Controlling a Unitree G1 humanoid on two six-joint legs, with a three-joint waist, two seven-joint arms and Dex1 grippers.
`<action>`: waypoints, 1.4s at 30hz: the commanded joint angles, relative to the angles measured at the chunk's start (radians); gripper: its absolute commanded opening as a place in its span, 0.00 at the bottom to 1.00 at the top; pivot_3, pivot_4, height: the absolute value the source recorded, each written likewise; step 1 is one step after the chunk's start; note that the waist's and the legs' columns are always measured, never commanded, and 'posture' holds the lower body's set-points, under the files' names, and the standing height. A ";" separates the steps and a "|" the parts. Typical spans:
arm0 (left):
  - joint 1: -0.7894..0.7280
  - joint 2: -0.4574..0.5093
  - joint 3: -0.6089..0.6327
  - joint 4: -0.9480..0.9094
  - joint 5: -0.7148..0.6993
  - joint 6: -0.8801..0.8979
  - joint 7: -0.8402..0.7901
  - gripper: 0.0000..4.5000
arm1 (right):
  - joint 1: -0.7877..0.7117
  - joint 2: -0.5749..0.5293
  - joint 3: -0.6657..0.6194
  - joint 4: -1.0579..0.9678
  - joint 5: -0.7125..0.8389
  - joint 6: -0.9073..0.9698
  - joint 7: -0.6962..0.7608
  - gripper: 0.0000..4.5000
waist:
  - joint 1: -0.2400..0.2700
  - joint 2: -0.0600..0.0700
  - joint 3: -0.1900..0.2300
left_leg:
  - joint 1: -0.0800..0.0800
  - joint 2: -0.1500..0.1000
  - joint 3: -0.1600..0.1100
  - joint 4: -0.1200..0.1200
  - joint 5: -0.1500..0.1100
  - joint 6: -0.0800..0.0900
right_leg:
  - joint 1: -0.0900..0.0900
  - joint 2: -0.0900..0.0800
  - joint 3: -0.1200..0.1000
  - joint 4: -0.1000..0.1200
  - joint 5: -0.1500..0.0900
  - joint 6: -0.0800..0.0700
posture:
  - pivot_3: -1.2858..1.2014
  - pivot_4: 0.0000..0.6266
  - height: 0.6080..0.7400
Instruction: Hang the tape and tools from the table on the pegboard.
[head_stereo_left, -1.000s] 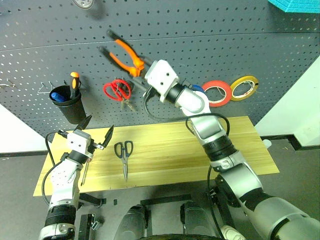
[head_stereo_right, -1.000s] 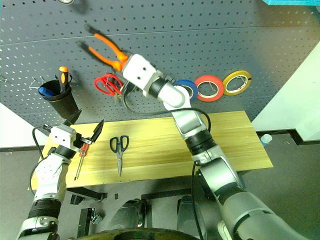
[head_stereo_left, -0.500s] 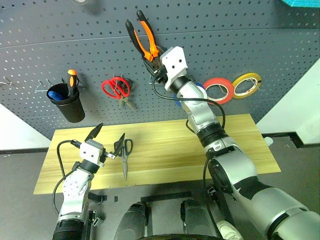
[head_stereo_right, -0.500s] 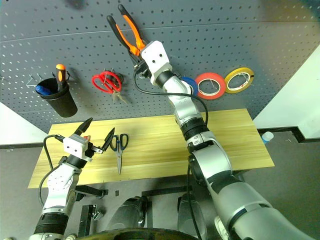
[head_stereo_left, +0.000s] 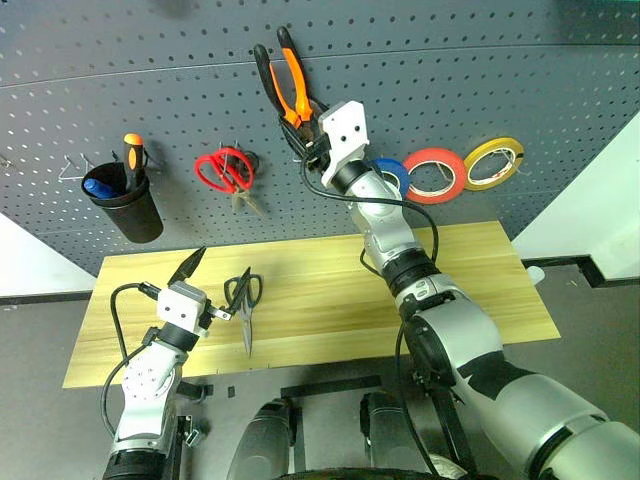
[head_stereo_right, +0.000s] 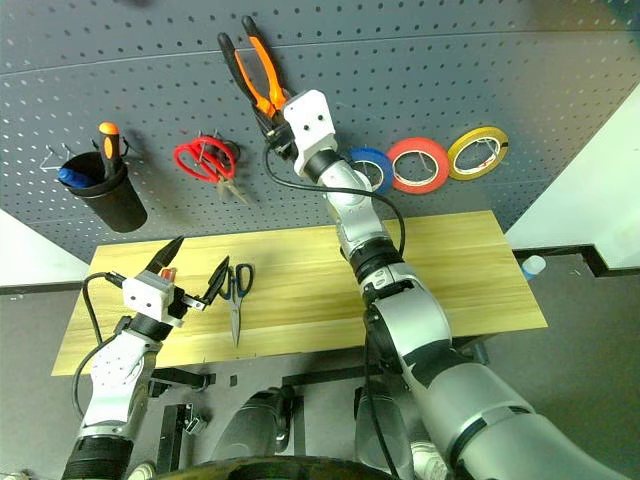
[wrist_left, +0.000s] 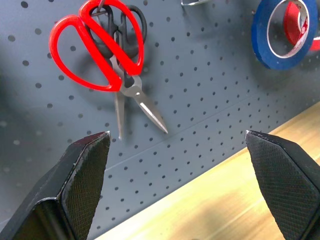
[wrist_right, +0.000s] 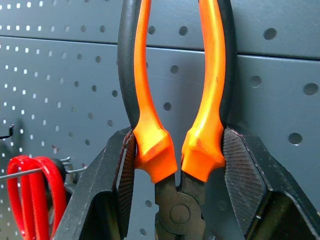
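Gripping orange-and-black pliers (wrist_right: 178, 125) (handles up), right gripper (wrist_right: 179, 172) at pegboard (head_stereo_left: 500, 90).

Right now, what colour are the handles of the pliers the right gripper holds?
Orange with black outer edges on the pliers, clearest in the right wrist view.

Workshop, grey pegboard (head_stereo_left: 480, 90) hung with tools and tape, wooden table (head_stereo_left: 480, 290) below

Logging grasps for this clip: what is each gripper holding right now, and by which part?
The right gripper clamps the pliers at the base of the orange handles, just above the pivot. The left gripper is open and holds nothing.
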 joint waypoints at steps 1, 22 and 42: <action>0.015 0.007 0.011 -0.052 -0.010 0.004 0.010 1.00 | -0.066 0.017 -0.025 0.019 0.011 -0.074 -0.030 0.48 | 0.000 0.000 0.005 | 0.000 0.000 0.000 0.000 0.000 0.000 | 0.000 0.000 0.000 0.000 0.000 0.000 | 0.54 0.30 1.00; 0.015 0.019 0.018 -0.068 -0.015 0.031 0.011 1.00 | -0.075 0.022 -0.041 0.167 -0.012 -0.126 -0.061 0.93 | 0.002 -0.001 0.011 | 0.000 0.001 0.000 0.000 0.000 0.000 | -0.001 0.001 0.000 0.001 0.000 -0.001 | 0.54 0.27 1.00; -0.088 -0.011 -0.003 0.002 -0.168 -0.032 -0.125 1.00 | 0.116 -0.097 0.053 -0.130 -0.147 -0.284 -0.081 1.00 | 0.000 -0.002 0.009 | 0.000 0.002 0.003 0.002 0.001 -0.001 | -0.001 0.001 0.001 0.001 0.002 -0.002 | 0.52 0.17 1.00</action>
